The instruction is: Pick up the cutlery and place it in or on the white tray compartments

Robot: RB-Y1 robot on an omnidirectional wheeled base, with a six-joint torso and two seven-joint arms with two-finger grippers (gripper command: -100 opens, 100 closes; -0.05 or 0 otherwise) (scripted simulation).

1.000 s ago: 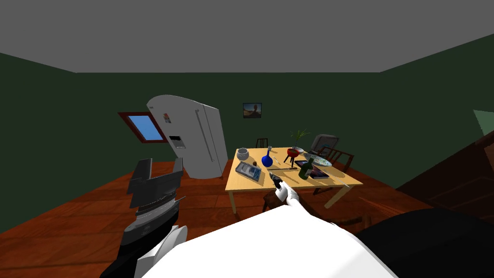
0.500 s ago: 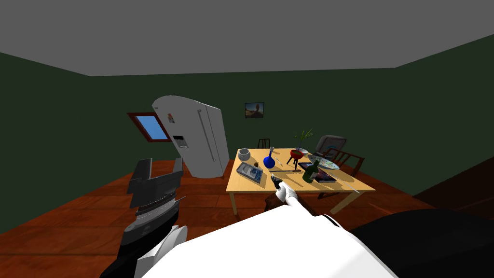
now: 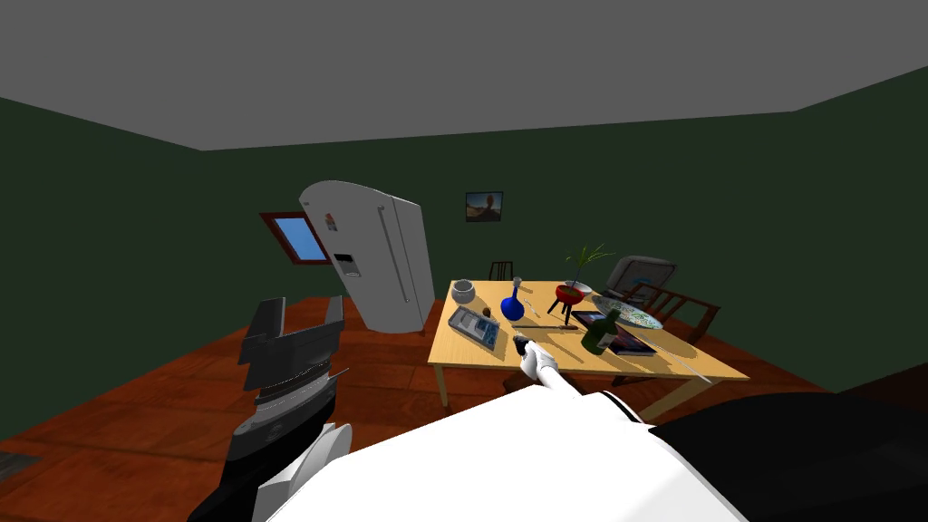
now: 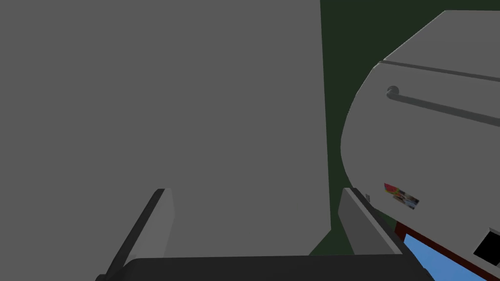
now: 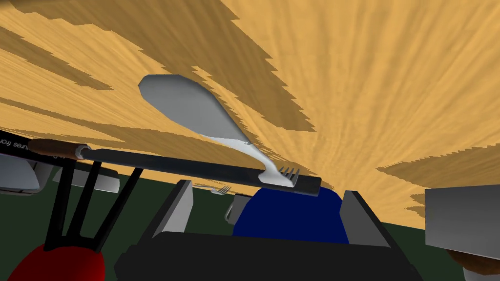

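**Right arm over the cutlery, jaws open, nothing picked yet**

The right gripper reaches over the tabletop. Its jaws are spread and empty. Just ahead of them lies a grey fork, its tines resting across the dark blade of a brown-handled knife. A blue vase stands close behind, and a red pot on black legs stands beside it. This looks like lining up for a first grasp. The crossed pieces may make a clean pinch awkward.

The tray sits near the tabletop's left front corner, close to the arm.

The left gripper is held high and away from the tabletop, jaws apart, probably parked out of the way.

Writing: white letters on a dark book edge read partly "ures fro". A coloured sticker on the fridge is too small to read.
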